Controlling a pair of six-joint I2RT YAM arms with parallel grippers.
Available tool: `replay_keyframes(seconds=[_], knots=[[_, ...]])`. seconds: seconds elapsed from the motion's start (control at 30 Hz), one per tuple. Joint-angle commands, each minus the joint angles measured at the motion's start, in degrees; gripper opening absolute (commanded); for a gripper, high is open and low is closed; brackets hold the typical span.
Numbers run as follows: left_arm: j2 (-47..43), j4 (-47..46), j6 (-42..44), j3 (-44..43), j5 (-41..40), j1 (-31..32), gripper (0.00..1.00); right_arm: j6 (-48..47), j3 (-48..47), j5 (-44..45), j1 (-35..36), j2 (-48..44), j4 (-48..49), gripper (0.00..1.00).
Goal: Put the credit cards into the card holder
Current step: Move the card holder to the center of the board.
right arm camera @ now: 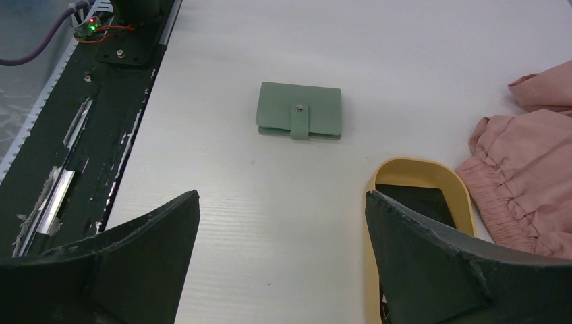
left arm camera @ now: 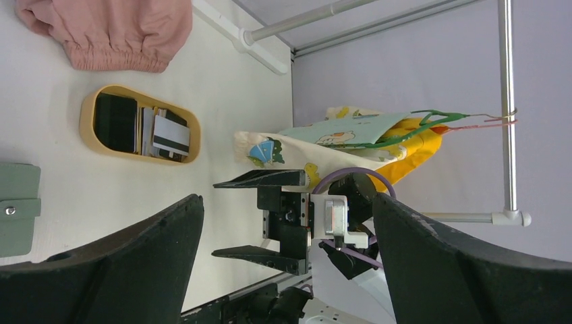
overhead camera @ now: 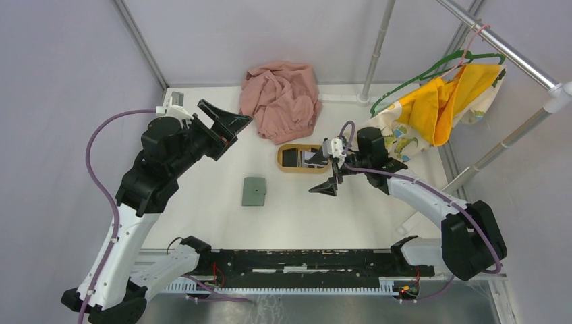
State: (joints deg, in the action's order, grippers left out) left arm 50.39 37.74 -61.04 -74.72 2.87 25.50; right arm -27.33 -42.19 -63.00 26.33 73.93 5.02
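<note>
Right gripper (overhead camera: 320, 175) hangs with its jaws spread wide and nothing between them, raised above the white table (overhead camera: 202, 202) at about 3 o'clock from the card holder (overhead camera: 254, 191) and just beside the 3 o'clock end of the tray (overhead camera: 280, 158). In its wrist view both dark fingers frame the bottom edge, with bare table between them. The card holder lies flat near the middle of the table, folded shut with its strap snapped over the front, well apart from both grippers. At roughly 2 o'clock from it sits the oval tan tray, and the credit cards (overhead camera: 297, 157) are all inside it. The left wrist view shows a black card at one end and a lighter card with a dark stripe next to it, on top of a few others whose faces cannot be made out. Left gripper (overhead camera: 229, 131) is released too, its fingers wide apart and empty, held high at about 11 o'clock from the card holder and pointing across toward the tray. Farther back, at 12 o'clock, a crumpled pink cloth (overhead camera: 281, 101) lies against the rear wall, near the tray's far rim. At 2 o'clock a yellow garment (overhead camera: 445, 101) hangs on a green hanger (overhead camera: 432, 67) from a metal rail.
</note>
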Motion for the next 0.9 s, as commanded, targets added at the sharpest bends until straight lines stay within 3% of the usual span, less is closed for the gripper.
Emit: replay_keyframes(seconds=[0.0,0.27,0.4,0.57,0.67,0.87], knots=[[0.3,0.0,0.1,-2.6,-1.0,0.2,1.00,-0.6,-2.6,-1.8,-0.9,0.5,0.5,0.98],[0.4,-1.5,3.1,-0.8,0.0,0.2,1.00,2.0,-1.5,-2.5,-0.9,0.0,3.7,0.98],[-1.3,-5.2,15.2,10.5,-1.6,0.2,1.00,3.1,-0.2,-2.3,-0.8,-0.7,6.0,0.98],[-6.4,-17.2,30.2,31.0,-0.9,0.2,1.00,2.8,3.2,-1.7,0.0,-1.4,10.3,0.98],[-10.0,-25.9,30.0,42.1,-4.0,0.1,0.98,-0.7,4.5,-0.1,1.7,-1.6,10.0,0.98],[-7.1,-36.3,27.2,53.1,-8.5,0.0,0.87,-7.4,6.2,0.6,4.1,-1.8,8.3,0.98]])
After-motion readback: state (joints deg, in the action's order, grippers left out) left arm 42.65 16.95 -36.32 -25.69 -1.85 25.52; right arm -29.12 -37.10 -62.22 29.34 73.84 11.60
